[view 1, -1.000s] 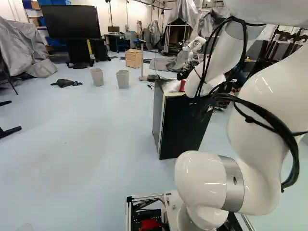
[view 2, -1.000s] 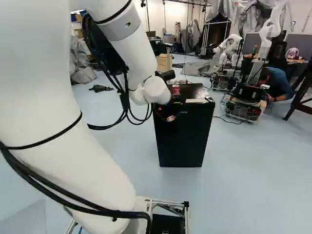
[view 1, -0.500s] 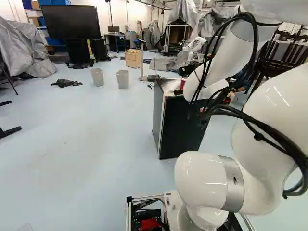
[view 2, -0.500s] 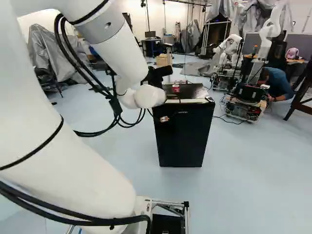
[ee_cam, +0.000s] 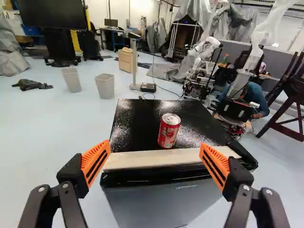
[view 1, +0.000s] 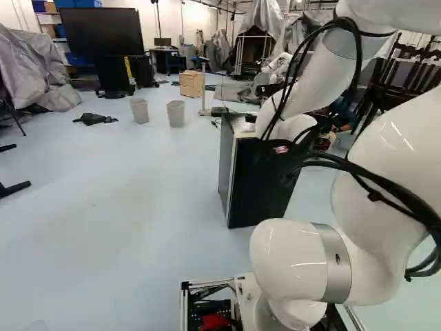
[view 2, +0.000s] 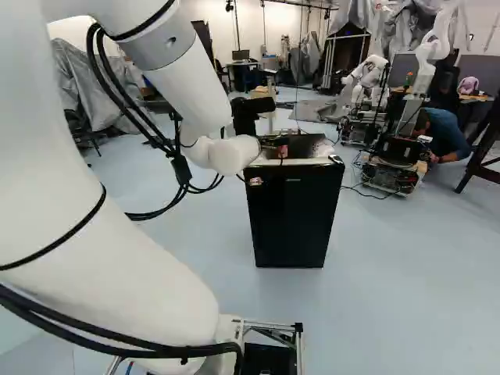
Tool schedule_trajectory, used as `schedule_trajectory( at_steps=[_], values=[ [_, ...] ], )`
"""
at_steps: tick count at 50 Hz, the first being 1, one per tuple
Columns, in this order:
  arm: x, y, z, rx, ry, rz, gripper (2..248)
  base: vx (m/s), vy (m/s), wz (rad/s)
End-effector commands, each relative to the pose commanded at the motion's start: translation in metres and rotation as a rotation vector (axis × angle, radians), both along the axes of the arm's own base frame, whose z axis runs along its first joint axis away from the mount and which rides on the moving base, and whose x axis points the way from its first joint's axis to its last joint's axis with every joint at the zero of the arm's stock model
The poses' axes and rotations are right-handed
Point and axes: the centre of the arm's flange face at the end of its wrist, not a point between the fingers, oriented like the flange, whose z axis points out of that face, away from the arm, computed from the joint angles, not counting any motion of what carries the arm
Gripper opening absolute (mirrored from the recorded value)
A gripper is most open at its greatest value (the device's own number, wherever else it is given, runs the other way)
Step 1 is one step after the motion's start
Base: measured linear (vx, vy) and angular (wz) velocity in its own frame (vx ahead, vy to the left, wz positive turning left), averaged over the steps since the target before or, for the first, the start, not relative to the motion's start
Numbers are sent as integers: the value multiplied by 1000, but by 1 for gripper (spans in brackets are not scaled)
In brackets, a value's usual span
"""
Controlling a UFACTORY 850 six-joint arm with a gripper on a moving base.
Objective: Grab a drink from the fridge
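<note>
We held our orange-padded fingers [ee_cam: 96, 163] wide open near the front edge of a small black fridge [view 2: 293, 215], with our white arm [view 2: 183, 82] stretched toward it from the base. A red drink can [ee_cam: 169, 130] stood upright on the fridge's glossy top, ahead of our fingers and apart from them, in line with the gap and just behind the pale strip [ee_cam: 152, 160] along the front. Beyond the fridge, we saw two waste bins [ee_cam: 105, 86] and a wooden cabinet [ee_cam: 126, 61] on the floor, and another robot [view 2: 367, 74].
</note>
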Motion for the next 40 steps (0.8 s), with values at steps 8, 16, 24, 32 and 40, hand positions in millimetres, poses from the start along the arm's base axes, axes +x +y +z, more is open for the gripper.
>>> schedule_trajectory(
  at_steps=[8, 16, 24, 32, 40],
  values=[
    [9, -5, -5, 37, -8, -52, 247, 0, 0, 0],
    [17, -7, -13, 57, 3, -76, 247, 0, 0, 0],
    [26, -8, -21, 64, 20, -78, 247, 0, 0, 0],
    [34, -9, -29, 67, 36, -75, 247, 0, 0, 0],
    [43, -10, -37, 69, 44, -72, 247, 0, 0, 0]
  ],
)
